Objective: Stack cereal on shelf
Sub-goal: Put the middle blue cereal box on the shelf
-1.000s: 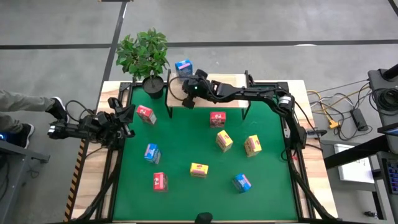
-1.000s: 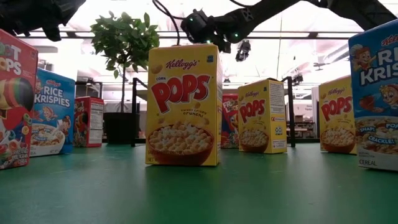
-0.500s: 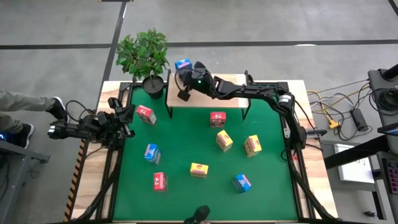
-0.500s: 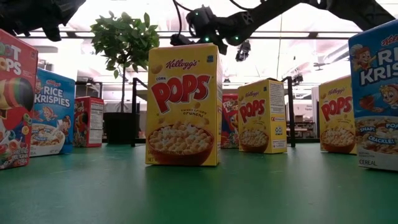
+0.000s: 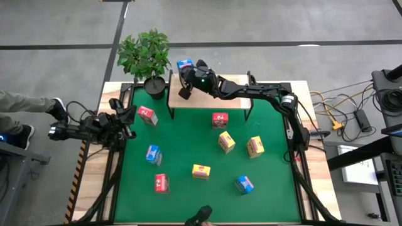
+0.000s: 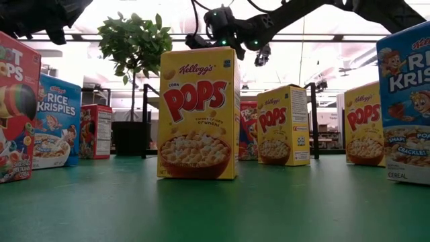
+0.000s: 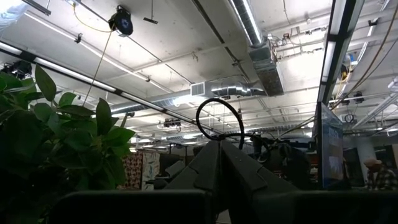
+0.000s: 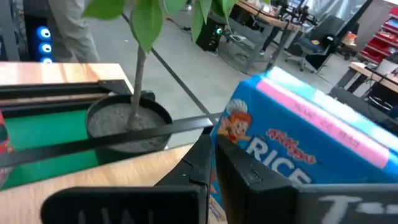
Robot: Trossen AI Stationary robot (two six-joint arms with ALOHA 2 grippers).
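- Cereal boxes, placement stage: one blue Rice Krispies box [image 5: 185, 65] stands at the far left corner of the shelf [image 5: 217, 100]; eight boxes remain on the green mat [image 5: 188, 194], so the task appears to be at an early stage.
- Right gripper [image 5: 186, 92]: fingers closed together and empty, hovering over the left end of the shelf board, just beside the blue box; the right wrist view shows that box [image 8: 298, 146] immediately past the closed fingertips, very near or touching, which cannot be told.
- Step in hand (judgement): the first box is set down and the right arm is either nudging it square or clearing away from it.
- Next move (judgement): lift clear without tipping the blue box, open the fingers, and reach to a mat box; the red box [image 5: 219, 119] just in front of the shelf is nearest.
- Left gripper [image 5: 129, 119]: closed, empty, parked at the left edge of the table near another red box [image 5: 147, 115]; its camera faces the ceiling.
- Potted plant [image 5: 146, 56]: stands just beyond the left end of the shelf, close to the blue box; a possible obstacle.
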